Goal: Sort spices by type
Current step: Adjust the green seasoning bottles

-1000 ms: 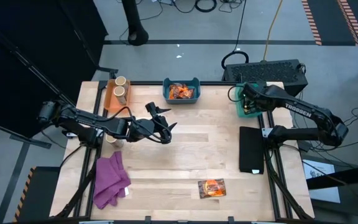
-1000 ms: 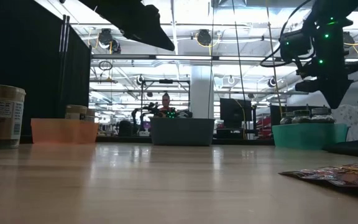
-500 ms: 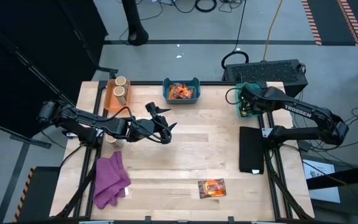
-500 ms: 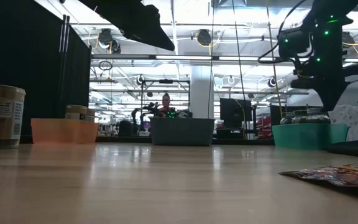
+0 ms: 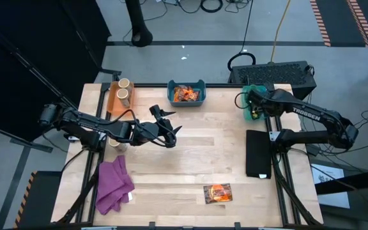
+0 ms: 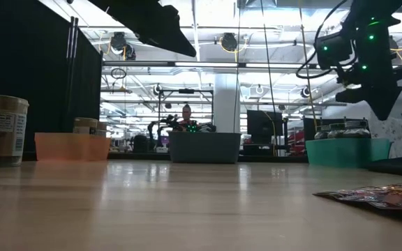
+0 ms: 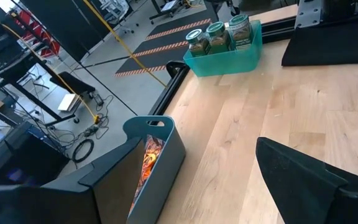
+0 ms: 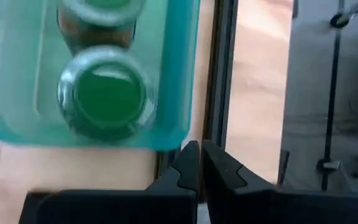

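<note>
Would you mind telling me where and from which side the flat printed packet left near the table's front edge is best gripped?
The packet lies flat on the bare table, so I would come straight down and pinch one thin edge, probably a short side. Nothing crowds it. The left gripper hovers nearest.

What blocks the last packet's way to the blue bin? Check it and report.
Nothing visible does. The packet lies alone near the table's front edge; bare wood runs from it to the blue bin at the back. The left gripper hangs off to one side.
</note>
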Action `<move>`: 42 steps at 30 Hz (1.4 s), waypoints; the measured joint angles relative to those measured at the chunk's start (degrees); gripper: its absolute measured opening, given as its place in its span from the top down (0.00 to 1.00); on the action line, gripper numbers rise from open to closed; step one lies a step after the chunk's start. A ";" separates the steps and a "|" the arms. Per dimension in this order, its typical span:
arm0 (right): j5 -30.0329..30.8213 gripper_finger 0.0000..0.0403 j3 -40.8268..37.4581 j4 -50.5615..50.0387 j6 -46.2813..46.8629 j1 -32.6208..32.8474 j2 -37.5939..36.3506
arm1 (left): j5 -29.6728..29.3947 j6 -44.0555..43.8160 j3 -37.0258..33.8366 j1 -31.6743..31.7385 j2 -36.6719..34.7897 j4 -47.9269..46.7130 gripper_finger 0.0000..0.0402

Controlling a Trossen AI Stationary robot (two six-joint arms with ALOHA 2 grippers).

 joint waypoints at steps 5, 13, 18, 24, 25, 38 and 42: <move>0.60 1.00 0.00 7.79 -5.98 -1.42 -0.01 | 0.00 0.00 0.00 0.00 0.00 0.01 0.21; -1.92 1.00 0.02 11.02 -7.43 -1.42 -0.01 | 0.00 0.00 0.00 -0.01 0.00 0.01 0.21; -1.24 1.00 0.02 10.93 -7.57 -1.40 -0.01 | 0.00 -0.01 0.00 0.00 0.00 0.01 0.21; 2.13 1.00 0.02 12.45 -8.29 -2.42 -0.01 | 0.00 0.00 0.00 0.01 0.00 0.01 0.21; 2.16 1.00 0.02 13.57 -9.06 -2.97 -0.01 | 0.00 0.00 0.00 -0.01 0.00 0.03 0.21; 0.94 1.00 0.02 25.67 -18.20 -10.09 0.01 | 0.00 0.00 0.00 0.01 0.00 0.08 0.21; -0.91 1.00 0.02 25.69 -18.12 -9.92 0.01 | 0.01 0.00 0.00 0.00 0.00 0.05 0.21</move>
